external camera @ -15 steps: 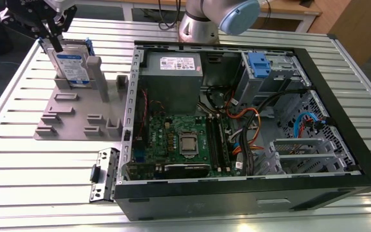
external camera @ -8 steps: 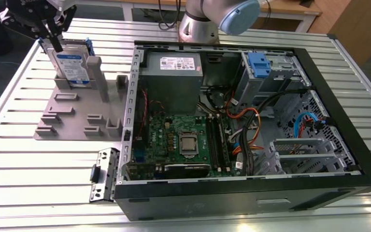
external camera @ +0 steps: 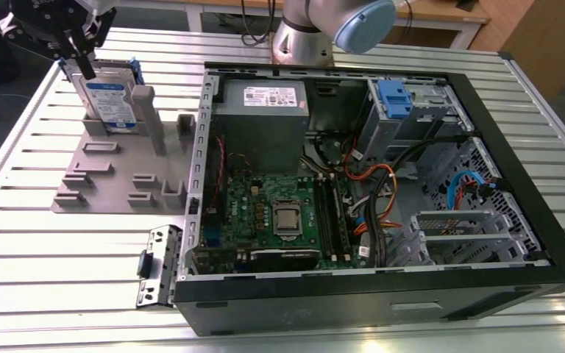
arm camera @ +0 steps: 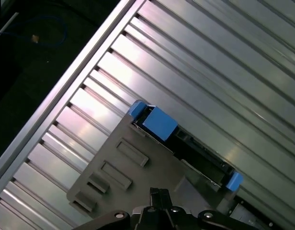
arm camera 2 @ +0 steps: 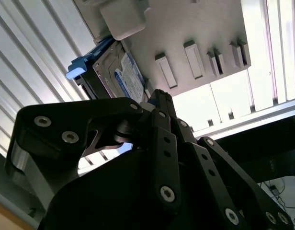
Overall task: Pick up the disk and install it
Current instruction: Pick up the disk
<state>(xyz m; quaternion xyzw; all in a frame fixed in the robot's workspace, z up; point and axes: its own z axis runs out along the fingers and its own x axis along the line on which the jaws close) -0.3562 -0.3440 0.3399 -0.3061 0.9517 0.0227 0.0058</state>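
The disk [external camera: 109,99] stands on edge in a slot of the grey holder plate [external camera: 115,184], at the exterior view's left; its white-and-blue label faces forward and blue rails frame it. My gripper [external camera: 83,68] hangs just above and in front of the disk's top edge, fingers together with nothing between them. In the second wrist view the disk [arm camera 2: 126,76] lies just beyond my gripper [arm camera 2: 157,98]. In the first wrist view the disk [arm camera: 159,123] is seen edge-on in the plate, a short way from my gripper [arm camera: 159,194].
The open computer case [external camera: 518,184] lies to the exterior view's right of the plate. It holds a grey power supply [external camera: 260,125], a motherboard [external camera: 282,213], cables and a metal drive cage with a blue bracket [external camera: 393,95]. A slatted metal table [external camera: 27,243] carries everything.
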